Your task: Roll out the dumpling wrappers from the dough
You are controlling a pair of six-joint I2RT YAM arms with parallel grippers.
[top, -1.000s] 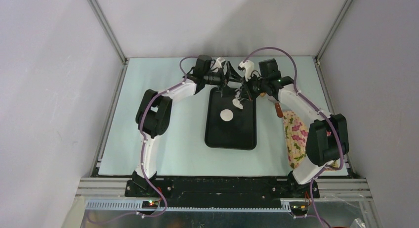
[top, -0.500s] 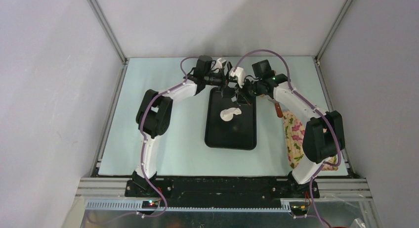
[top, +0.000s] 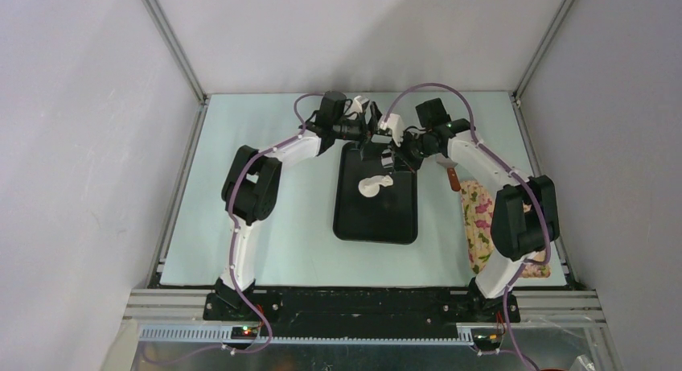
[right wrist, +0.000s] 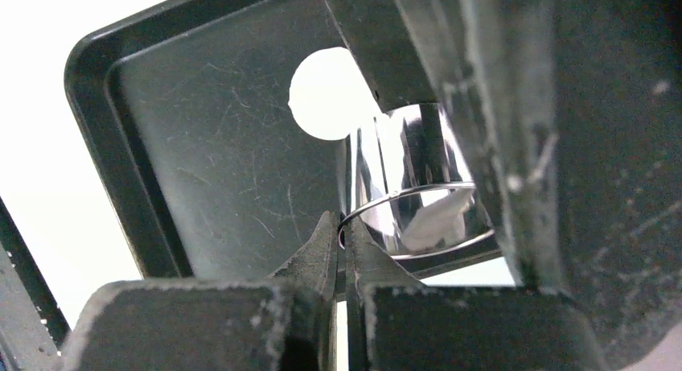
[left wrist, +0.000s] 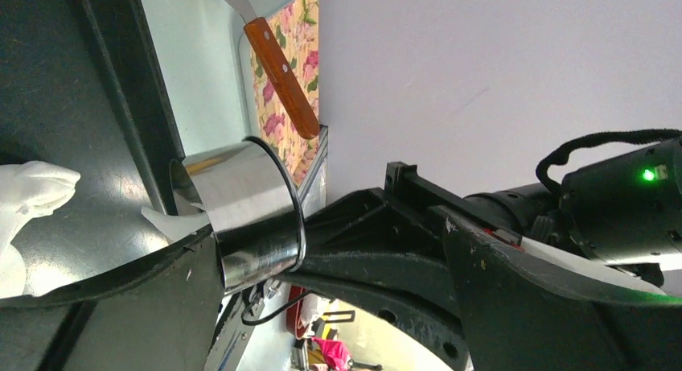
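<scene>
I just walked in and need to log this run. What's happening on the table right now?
Both arms meet over the far end of the black tray. The right gripper pinches the rim of a round steel cup, which has a white scrap inside it. The left gripper stands open close to the cup. The flattened dough lies on the tray.

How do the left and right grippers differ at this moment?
The left gripper has its jaws wide open; the right gripper is shut, pinching the rim of the steel cup. The left gripper reaches in from the left of the black tray, the right gripper from its right. Both are at its far end.
</scene>
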